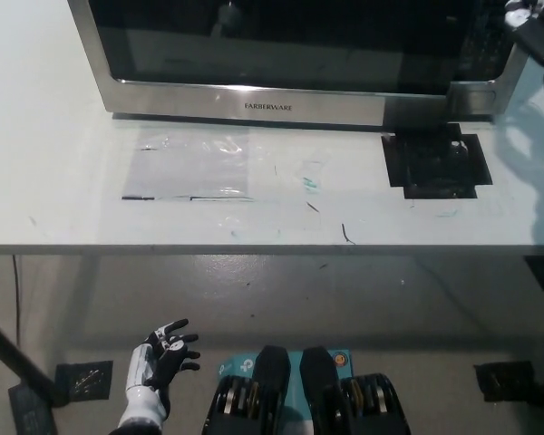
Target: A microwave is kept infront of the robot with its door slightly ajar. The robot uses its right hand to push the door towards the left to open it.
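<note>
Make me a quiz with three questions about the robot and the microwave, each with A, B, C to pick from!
1. Where is the right hand?
A. At the top right, by the microwave
B. Low down at the left
C. On the clear plastic sheet

2. What colour is the square patch on the table?
A. Red
B. Black
C. Yellow

3. How is the left hand?
A. Holding a cup
B. Pressed on the door
C. Open, holding nothing

Answers:
1. A, since the black arm comes in at the right edge and its hand sits at the microwave's upper right corner.
2. B, since the patch under the microwave's right end is black.
3. C, since the white hand hangs below the table edge with its fingers spread and nothing in them.
</note>
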